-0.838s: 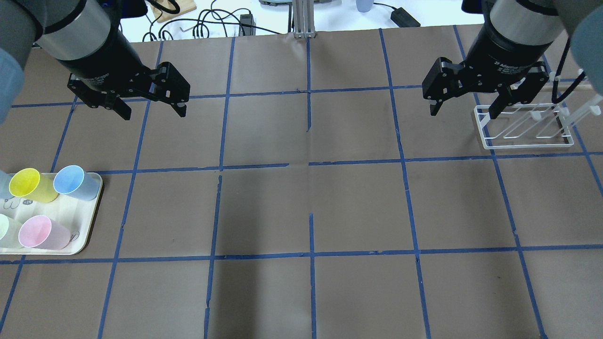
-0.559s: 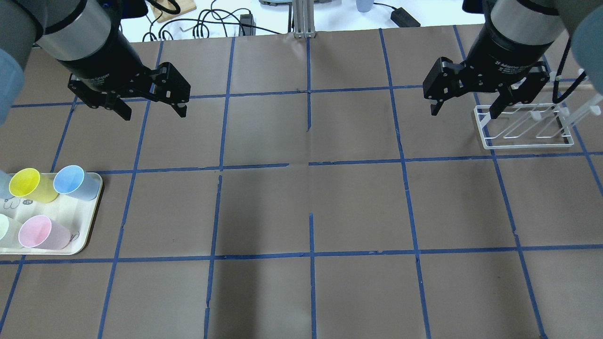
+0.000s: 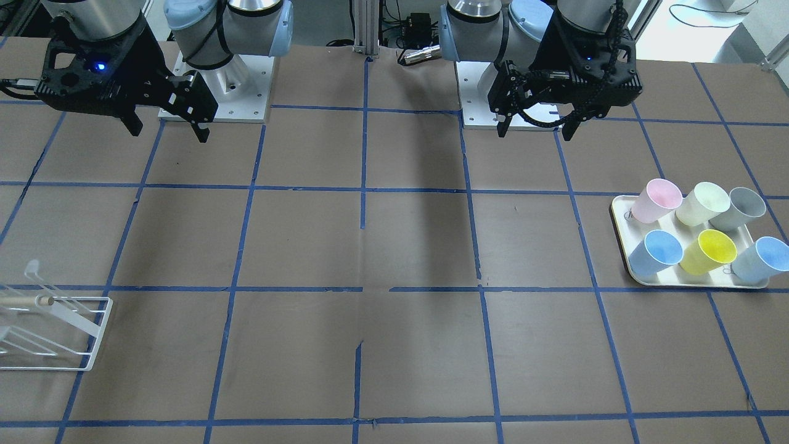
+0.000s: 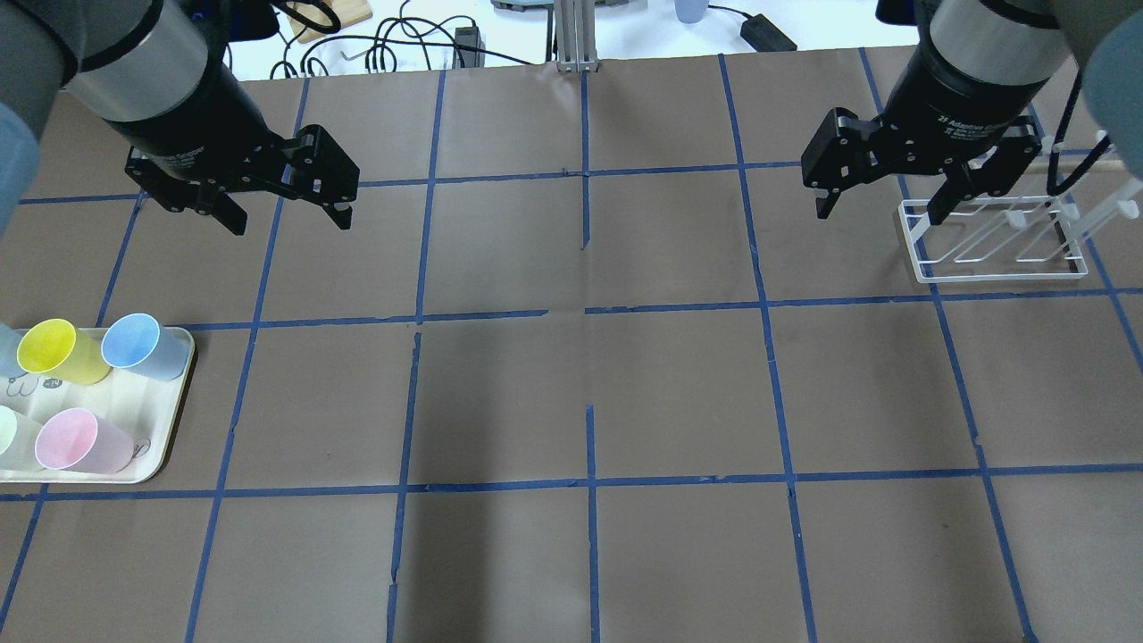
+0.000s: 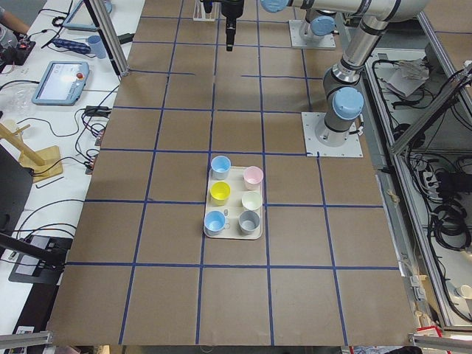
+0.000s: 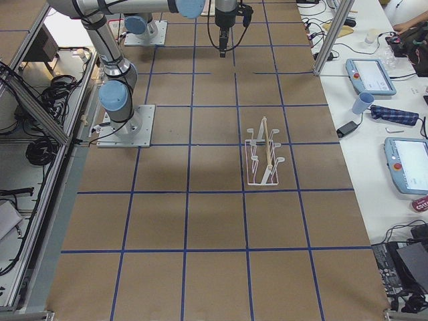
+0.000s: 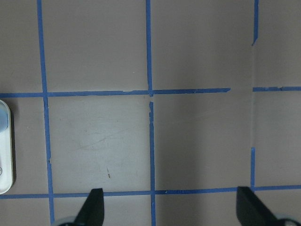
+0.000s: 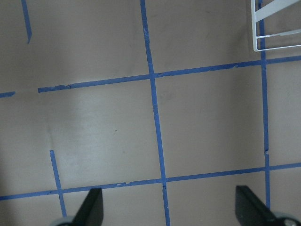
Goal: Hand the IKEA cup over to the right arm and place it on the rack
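Note:
The grey IKEA cup (image 3: 739, 206) stands upright on the cream tray (image 3: 618, 213) with several coloured cups; it also shows in the exterior left view (image 5: 249, 220) and is out of the overhead view. My left gripper (image 4: 287, 219) is open and empty, held above the table far from the tray; it also shows in the front view (image 3: 535, 131). My right gripper (image 4: 877, 216) is open and empty, just left of the white wire rack (image 4: 1000, 241); it also shows in the front view (image 3: 167, 133). The rack (image 3: 49, 333) is empty.
The tray (image 4: 170, 429) holds pink (image 4: 80, 442), yellow (image 4: 58, 350) and blue (image 4: 138, 344) cups. Brown paper with a blue tape grid covers the table. Cables and a wooden stand lie beyond the far edge. The left wrist view catches the tray's end (image 7: 3, 155); the right wrist view catches a rack corner (image 8: 277, 28).
My left gripper has shifted slightly, toward the near side. The right gripper has barely moved. Both stay open.

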